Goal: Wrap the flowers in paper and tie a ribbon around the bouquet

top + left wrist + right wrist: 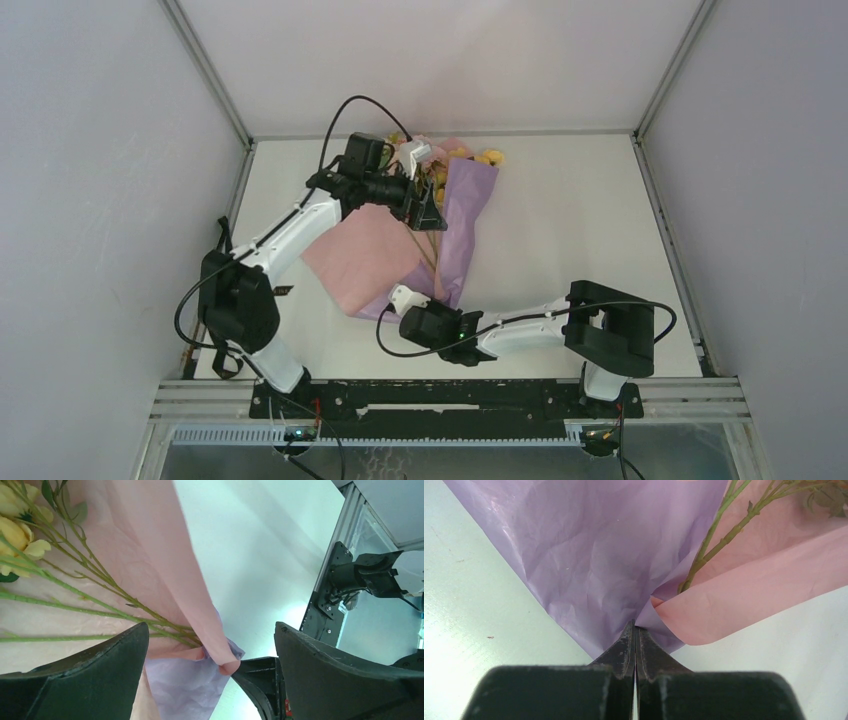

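Top view: we see the paper [462,225] lying on the table [580,240] at centre frame. Its purple side faces up on the right and a pink flap is spread out to the left. The flowers [488,157] lie on it, with the blooms at upper centre near the back wall. The left gripper [428,212] is over the upper part of the bunch, just left of the purple fold; we cannot tell here whether it touches anything. The right gripper [400,305] is at the paper's lower tip, just below centre.

Left wrist view: the jaws are spread wide and grip nothing, one finger [90,680] at lower left and the other at lower right. The pink fold runs down mid-frame between them, with purple showing at lower centre. Yellow blooms are at upper left, and the stalks [75,607] converge toward the fold's tip.

Right wrist view: the jaws are pressed together, pinching the paper's tip at lower centre. Purple fills the upper left and the pink flap is at right. The stalks come in from upper right and disappear into the fold.
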You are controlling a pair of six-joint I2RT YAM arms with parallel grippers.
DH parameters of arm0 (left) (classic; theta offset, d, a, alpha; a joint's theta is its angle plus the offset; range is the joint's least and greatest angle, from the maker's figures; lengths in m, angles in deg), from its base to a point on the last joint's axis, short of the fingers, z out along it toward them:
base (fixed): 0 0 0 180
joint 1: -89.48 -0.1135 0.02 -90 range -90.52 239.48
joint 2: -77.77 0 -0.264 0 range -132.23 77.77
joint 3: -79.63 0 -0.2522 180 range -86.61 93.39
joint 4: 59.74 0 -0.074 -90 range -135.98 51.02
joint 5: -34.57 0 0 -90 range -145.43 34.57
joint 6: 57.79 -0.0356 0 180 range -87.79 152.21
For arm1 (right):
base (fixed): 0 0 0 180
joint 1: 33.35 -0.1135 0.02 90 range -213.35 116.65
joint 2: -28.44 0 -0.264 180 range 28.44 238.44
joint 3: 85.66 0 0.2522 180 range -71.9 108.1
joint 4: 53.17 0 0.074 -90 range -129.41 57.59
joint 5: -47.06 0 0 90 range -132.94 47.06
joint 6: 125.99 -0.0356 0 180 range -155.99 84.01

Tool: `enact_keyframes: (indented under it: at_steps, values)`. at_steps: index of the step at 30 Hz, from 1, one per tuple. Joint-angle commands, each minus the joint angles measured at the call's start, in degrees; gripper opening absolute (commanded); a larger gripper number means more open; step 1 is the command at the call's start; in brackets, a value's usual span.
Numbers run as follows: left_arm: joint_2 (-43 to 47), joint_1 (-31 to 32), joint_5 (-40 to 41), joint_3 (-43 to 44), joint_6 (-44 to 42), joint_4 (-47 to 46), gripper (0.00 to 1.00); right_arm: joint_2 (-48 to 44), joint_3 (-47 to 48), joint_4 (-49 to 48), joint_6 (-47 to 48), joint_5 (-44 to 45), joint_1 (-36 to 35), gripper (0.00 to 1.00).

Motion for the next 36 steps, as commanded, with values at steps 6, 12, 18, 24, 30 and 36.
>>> enact_keyframes:
  at_steps: [6, 12, 18, 24, 30, 36]
  values:
    - [-2.15, 2.58, 3.90, -0.38, 2.80, -2.49, 1.00, 0.04, 1.79, -0.21, 0.98, 0.20, -0.61, 0.00]
    - [-7.36, 4.51, 8.34, 3.60, 0.73, -1.21, 0.98, 0.01, 1.80, -0.15, 1.58, 0.44, -0.60, 0.00]
    - [-8.10, 3.18, 6.87, 5.19, -1.28, 3.27, 0.02, -0.61, 1.80, 0.51, 2.21, 0.52, -0.78, 0.00]
    - [-7.43, -1.51, 7.55, 0.11, -3.20, 4.96, 0.00, -2.87, 2.75, 3.44, 3.50, 0.35, -1.50, 0.27]
    - [-10.91, -6.31, 7.32, -4.97, -2.49, 0.37, 0.00, -11.52, 3.47, 11.13, 5.87, -13.88, -1.85, 0.45]
    - [-14.38, -8.19, 5.15, -7.08, -1.12, -0.99, 0.00, -19.69, 3.36, 11.68, 3.53, -32.64, 4.29, 0.46]
